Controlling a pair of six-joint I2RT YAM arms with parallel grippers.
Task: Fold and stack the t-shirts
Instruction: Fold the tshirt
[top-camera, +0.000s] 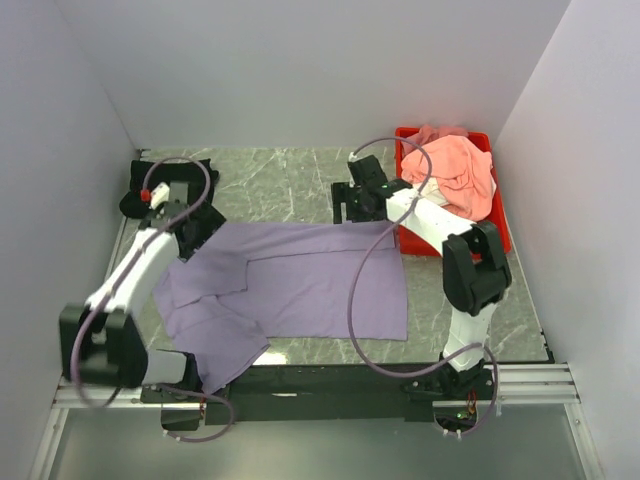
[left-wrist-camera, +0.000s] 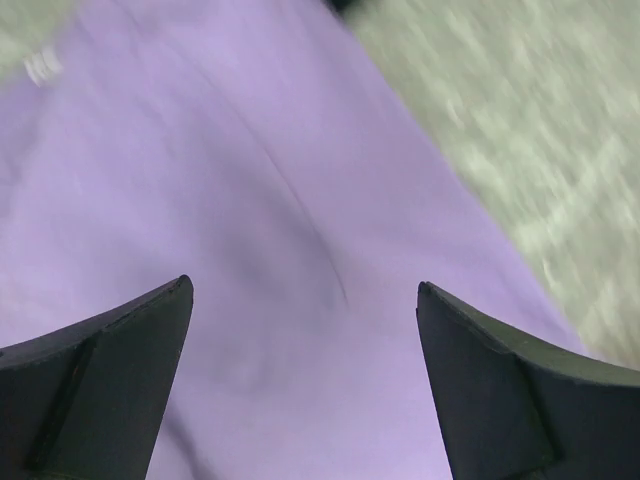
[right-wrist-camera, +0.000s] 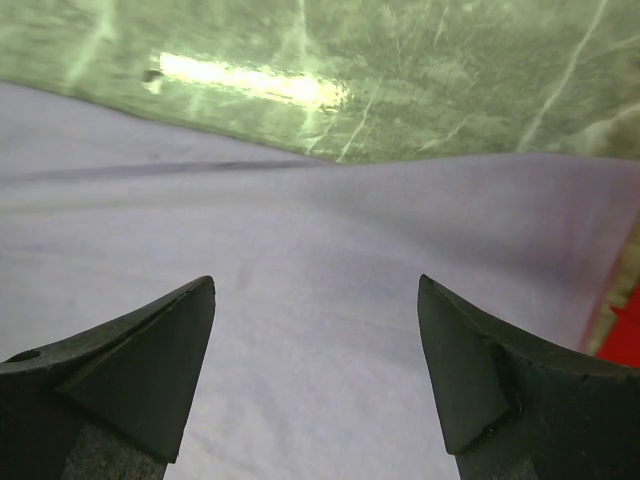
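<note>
Open black fingers of the left gripper (left-wrist-camera: 303, 286) and right gripper (right-wrist-camera: 315, 281) hang over lavender cloth, each pair spread wide and gripping nothing.

Between the arms the lavender t-shirt (top-camera: 300, 285) lies spread on the marbled table (top-camera: 280, 185), mostly flat, with one flap doubled over at its left and its near-left part rumpled toward the table's edge. It looks thin, light and limp; I'd guess it will sag and slide instead of holding a crease, so the far edge and corners under each gripper are the sensible places to pinch. The left gripper is over the far-left part, the right over the far-right corner. Just beyond that corner, the salmon-pink t-shirt (top-camera: 455, 170) sits heaped in the red tray (top-camera: 503, 232). Something dark lies bunched behind the left arm; I can't tell what.
</note>
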